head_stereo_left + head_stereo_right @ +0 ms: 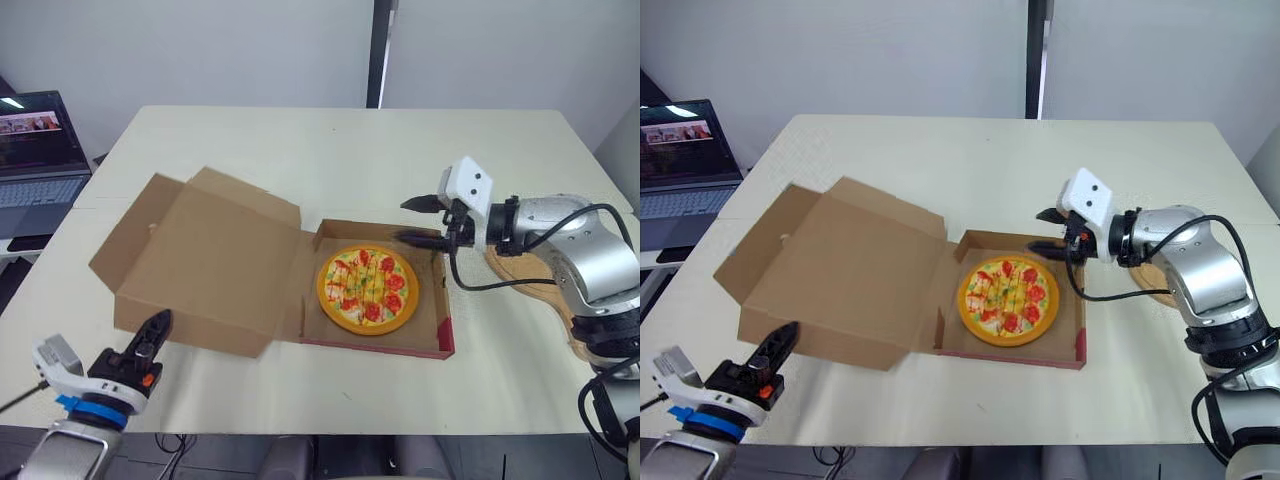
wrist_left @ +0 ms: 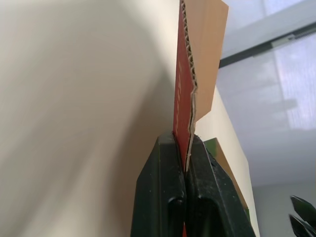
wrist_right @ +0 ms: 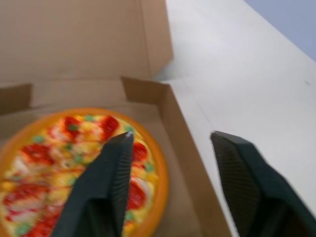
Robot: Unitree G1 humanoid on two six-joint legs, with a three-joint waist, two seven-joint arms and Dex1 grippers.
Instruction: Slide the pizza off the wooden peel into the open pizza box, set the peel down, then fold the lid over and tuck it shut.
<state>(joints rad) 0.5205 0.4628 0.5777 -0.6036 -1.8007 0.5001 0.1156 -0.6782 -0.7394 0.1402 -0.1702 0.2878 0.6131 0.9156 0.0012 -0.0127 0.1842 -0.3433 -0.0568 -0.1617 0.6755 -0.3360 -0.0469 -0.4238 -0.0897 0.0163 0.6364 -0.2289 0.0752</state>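
The pizza [image 1: 367,288] lies flat in the base of the open cardboard box [image 1: 432,335] at mid-table. The box lid [image 1: 200,260] leans back to the left, its flaps raised. My right gripper [image 1: 421,220] hovers open over the box's back wall; in the right wrist view its fingers [image 3: 111,168] stand either side of that wall, holding nothing. My left gripper [image 1: 158,325] is at the lid's near-left edge, and the left wrist view shows it [image 2: 186,140] shut on the lid's corrugated edge [image 2: 190,84]. The wooden peel [image 1: 530,275] lies on the table under my right forearm.
An open laptop [image 1: 40,150] sits at the far left, beside the table. The white table [image 1: 330,150] stretches bare behind the box. Its right edge runs close to the peel.
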